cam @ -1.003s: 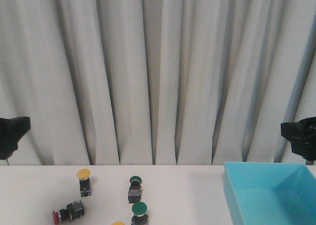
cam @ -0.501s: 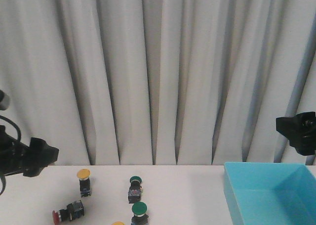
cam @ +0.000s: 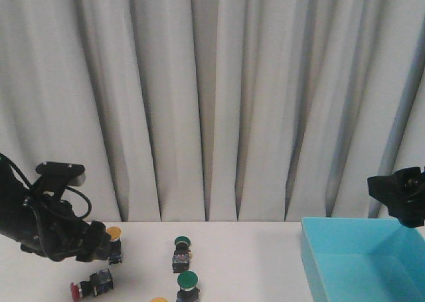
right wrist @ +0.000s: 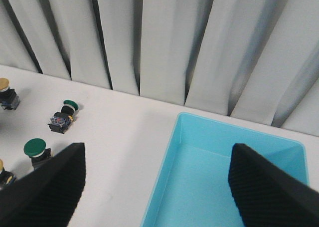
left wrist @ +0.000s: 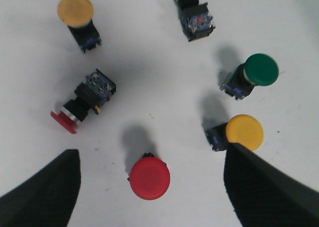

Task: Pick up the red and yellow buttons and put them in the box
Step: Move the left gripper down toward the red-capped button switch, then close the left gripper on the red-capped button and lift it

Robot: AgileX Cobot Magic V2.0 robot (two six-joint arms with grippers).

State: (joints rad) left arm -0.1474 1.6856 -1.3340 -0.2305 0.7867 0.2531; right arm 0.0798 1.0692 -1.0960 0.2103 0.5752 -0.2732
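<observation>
Red button (left wrist: 149, 177) stands well below the open left hand's (left wrist: 149, 187) fingers.

The left arm (cam: 46, 226) partly hides a yellow button (cam: 114, 234); the box (cam: 358, 262) seems cut off.

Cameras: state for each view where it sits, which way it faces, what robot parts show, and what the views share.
Front view: faces forward over the table toward the curtain; both arms show.
Left wrist view: looks down on the red and yellow buttons; the left gripper is open.
Right wrist view: looks over the box; the right gripper is open.
Shared: the green buttons.
</observation>
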